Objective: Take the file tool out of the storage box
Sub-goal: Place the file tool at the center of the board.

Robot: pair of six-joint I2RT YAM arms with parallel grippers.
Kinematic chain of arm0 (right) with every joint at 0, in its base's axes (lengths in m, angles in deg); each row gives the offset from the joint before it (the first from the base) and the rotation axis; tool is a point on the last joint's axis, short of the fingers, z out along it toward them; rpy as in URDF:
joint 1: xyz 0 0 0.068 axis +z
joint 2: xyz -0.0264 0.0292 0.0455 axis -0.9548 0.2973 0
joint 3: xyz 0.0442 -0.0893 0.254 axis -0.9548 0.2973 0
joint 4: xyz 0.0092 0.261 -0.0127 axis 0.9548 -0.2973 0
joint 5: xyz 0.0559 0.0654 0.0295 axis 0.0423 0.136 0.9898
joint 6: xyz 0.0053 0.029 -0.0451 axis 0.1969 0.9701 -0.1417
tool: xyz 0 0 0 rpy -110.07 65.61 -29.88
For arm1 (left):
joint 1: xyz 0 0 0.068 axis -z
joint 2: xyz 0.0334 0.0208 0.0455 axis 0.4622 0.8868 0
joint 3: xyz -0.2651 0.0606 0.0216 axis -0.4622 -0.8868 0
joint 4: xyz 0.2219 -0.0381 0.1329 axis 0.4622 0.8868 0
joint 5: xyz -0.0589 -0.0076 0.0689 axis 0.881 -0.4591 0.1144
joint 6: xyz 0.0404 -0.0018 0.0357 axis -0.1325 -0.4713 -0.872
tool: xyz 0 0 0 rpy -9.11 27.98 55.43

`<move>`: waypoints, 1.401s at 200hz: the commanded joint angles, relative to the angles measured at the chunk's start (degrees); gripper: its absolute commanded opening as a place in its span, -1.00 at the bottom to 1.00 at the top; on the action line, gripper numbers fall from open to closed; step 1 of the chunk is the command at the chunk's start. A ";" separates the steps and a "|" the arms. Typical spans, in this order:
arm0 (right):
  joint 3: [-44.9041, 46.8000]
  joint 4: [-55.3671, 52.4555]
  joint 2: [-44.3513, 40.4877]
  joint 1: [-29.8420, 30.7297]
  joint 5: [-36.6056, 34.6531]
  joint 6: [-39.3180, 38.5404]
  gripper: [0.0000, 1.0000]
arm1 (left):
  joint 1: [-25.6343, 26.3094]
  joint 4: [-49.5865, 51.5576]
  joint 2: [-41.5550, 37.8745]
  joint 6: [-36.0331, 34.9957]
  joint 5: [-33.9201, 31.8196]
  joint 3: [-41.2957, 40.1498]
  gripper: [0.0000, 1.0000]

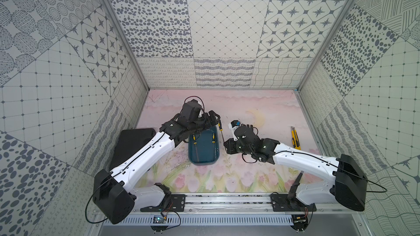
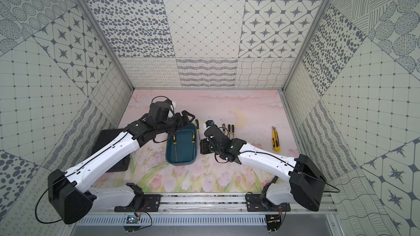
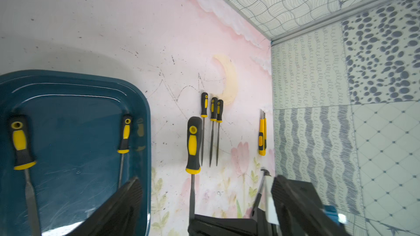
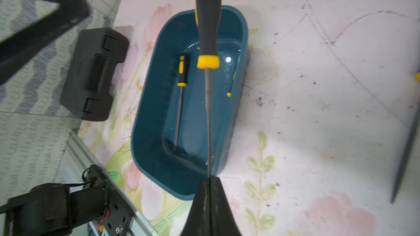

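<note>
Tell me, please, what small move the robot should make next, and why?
Probably the right gripper should carry the file over the box and lay it beside the two files in there. It is shut on the file's metal shaft, and the left gripper is open, not holding it.

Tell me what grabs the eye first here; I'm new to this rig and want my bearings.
A black-and-yellow-handled metal file is pinched by its blade in the shut right gripper, beside the shallow dark teal plastic tub. Two similar files lie inside the tub, and three slimmer ones lie side by side on the pink floral mat.
</note>
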 commanded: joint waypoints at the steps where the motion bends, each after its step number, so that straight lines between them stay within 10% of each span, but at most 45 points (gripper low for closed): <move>1: -2.67 -6.48 1.27 -0.03 -11.62 0.48 -1.00 | 0.14 6.95 -2.39 -8.21 -2.33 2.78 0.98; 280: -7.78 -9.59 23.90 -11.22 -13.11 -2.38 -1.00 | 0.23 12.16 -7.63 -8.92 -3.94 -11.47 0.97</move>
